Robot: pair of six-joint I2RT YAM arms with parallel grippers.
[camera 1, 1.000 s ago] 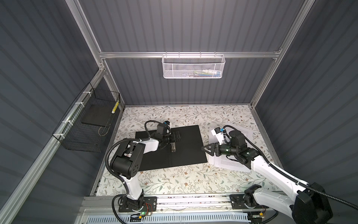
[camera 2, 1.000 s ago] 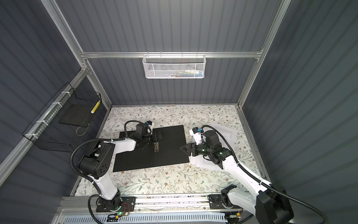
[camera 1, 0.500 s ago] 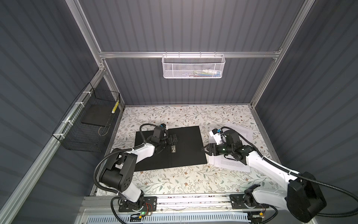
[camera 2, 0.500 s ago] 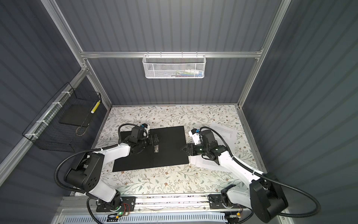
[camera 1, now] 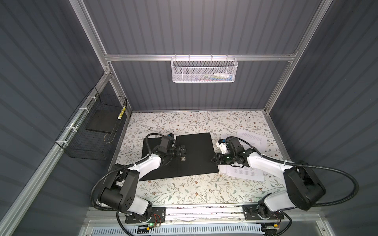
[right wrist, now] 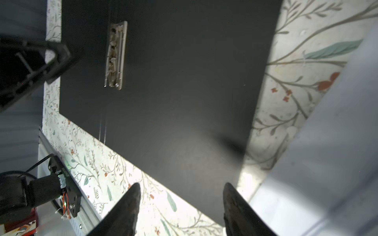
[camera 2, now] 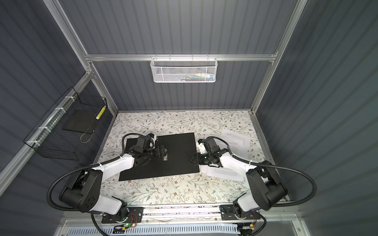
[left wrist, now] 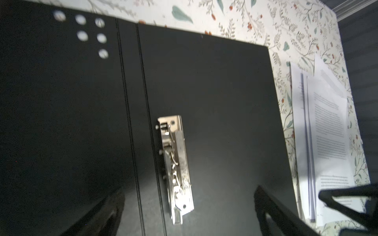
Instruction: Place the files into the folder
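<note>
Across the whole floor of the booth runs a flower-patterned tabletop (camera 1: 184, 122), and the biggest thing on it is the folder (camera 1: 196, 155), lying open and flat left of centre with its black inside facing up, as both top views show (camera 2: 178, 155). Up on the left wall hangs a black wire basket (camera 1: 92, 132) with a dark slab lying in it, and on the far wall hangs a smaller white mesh basket (camera 1: 204, 69).

Right of the folder, on the bare tabletop, lie the files (camera 1: 251, 139): loose white sheets of small print, fanned unevenly and partly covered by the right arm. They sit just beside the folder's right edge, none of them on it. Whether the nearest sheet touches the folder's near right corner I can't quite tell.

Over the folder's spine hangs the left tool (camera 1: 182, 152), its jaws spread wide and holding nothing. At the folder's right edge, towards its near corner, the right tool (camera 1: 213, 160) is low, jaws parted and empty in the wrist view (right wrist: 182, 204).

Just right of the spine sits the metal clip (left wrist: 176, 167), directly below the left tool. Six small round holes (left wrist: 81, 35) are punched in the left flap.
</note>
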